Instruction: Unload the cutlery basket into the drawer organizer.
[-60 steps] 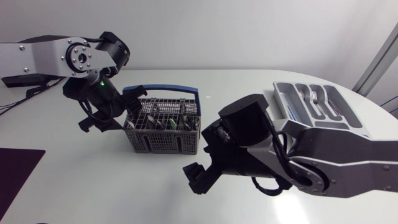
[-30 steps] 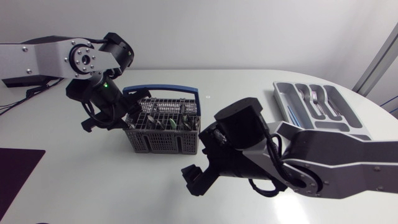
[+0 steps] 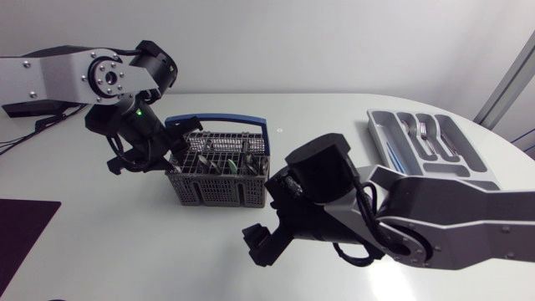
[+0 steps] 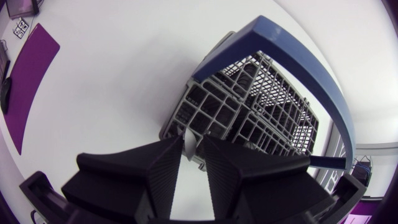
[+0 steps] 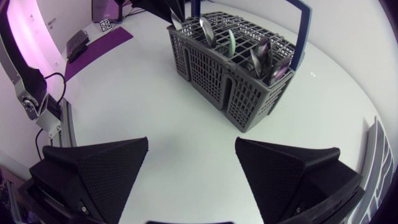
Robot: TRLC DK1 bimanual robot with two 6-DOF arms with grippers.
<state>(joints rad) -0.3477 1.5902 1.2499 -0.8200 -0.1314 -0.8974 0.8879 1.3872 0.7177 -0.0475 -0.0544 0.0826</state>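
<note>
The grey cutlery basket [image 3: 219, 177] with a blue handle [image 3: 226, 120] stands mid-table and holds several pieces of cutlery [image 3: 221, 160]. My left gripper [image 3: 144, 159] is at its left end. In the left wrist view that gripper [image 4: 189, 140] has its fingers [image 4: 165, 168] drawn close on a pale thin strip at the near rim of the basket [image 4: 249, 112]. My right gripper [image 3: 261, 244] hangs in front of the basket, wide open and empty. In the right wrist view the basket [image 5: 230, 68] lies ahead of this gripper [image 5: 191, 146]. The drawer organizer [image 3: 456, 163], at the far right, holds forks [image 3: 422, 134].
A purple mat [image 3: 21, 230] lies at the table's near left corner. Cables [image 3: 25, 130] trail at the far left edge. Bare white table lies between the basket and the organizer, under my right arm.
My left gripper's fingers have drawn together at the basket's left end. My right arm has drifted slightly left and nearer, its fingers unchanged.
</note>
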